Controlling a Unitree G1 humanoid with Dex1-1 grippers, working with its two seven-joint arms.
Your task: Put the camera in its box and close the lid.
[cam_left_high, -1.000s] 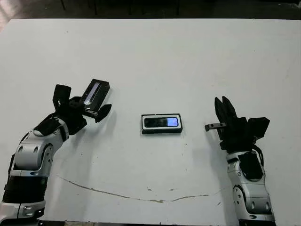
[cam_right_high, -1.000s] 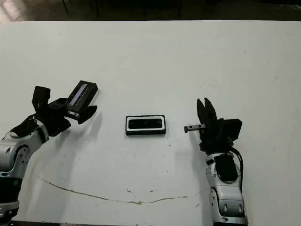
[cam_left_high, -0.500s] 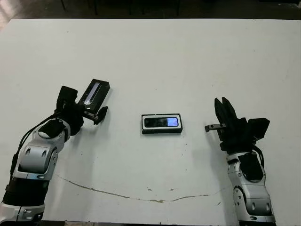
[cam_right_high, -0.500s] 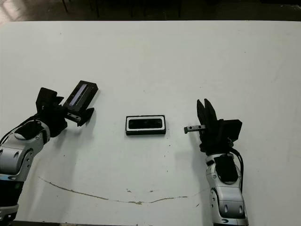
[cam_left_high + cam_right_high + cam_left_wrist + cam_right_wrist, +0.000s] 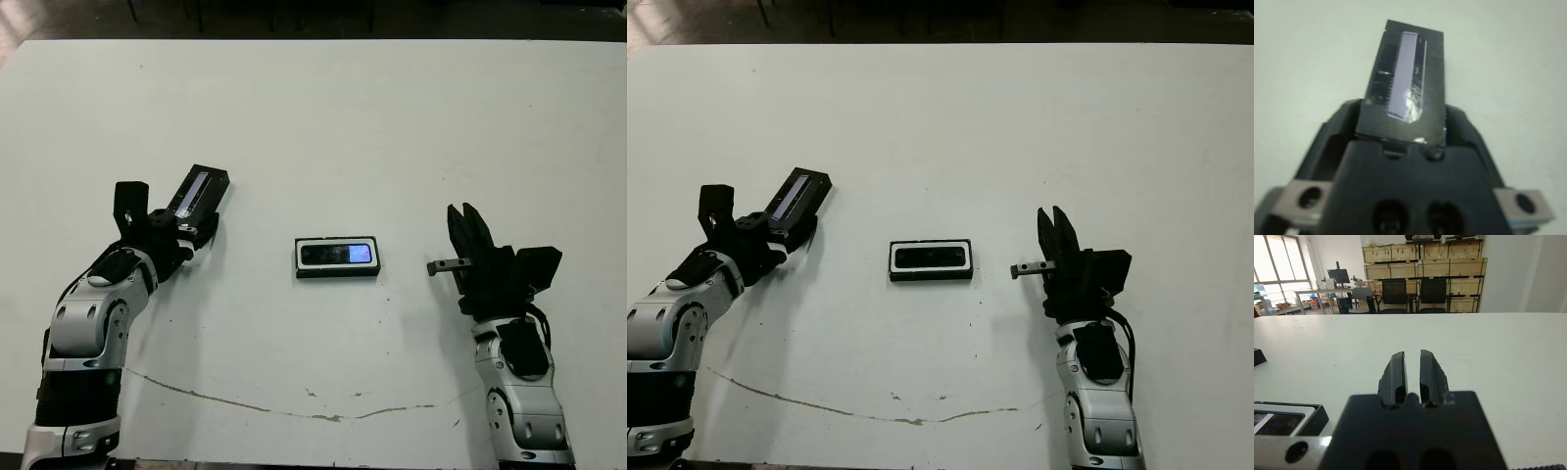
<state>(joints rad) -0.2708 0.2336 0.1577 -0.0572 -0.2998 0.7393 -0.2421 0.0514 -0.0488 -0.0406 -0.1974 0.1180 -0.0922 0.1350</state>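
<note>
The box (image 5: 336, 273), a shallow black tray with a white lining, lies at the table's middle. The camera (image 5: 337, 254) rests inside it with its bluish screen up. Off to the left lies the lid (image 5: 200, 191), black with a shiny strip on top. My left gripper (image 5: 188, 217) is shut on its near end, and in the left wrist view the lid (image 5: 1408, 73) sticks out between the two fingers (image 5: 1457, 117). My right gripper (image 5: 466, 223) stands to the right of the box, fingers shut on nothing, well apart from it. A corner of the box (image 5: 1315, 415) shows in the right wrist view.
A thin brownish line (image 5: 294, 409) runs across the white table near its front edge. Beyond the far edge, the right wrist view shows office chairs (image 5: 1393, 294) and shelves of wooden crates (image 5: 1449, 267).
My left gripper's fingers, wide apart one second ago, have drawn in around the lid's near end. The lid, the box with the camera and the right arm have stayed put.
</note>
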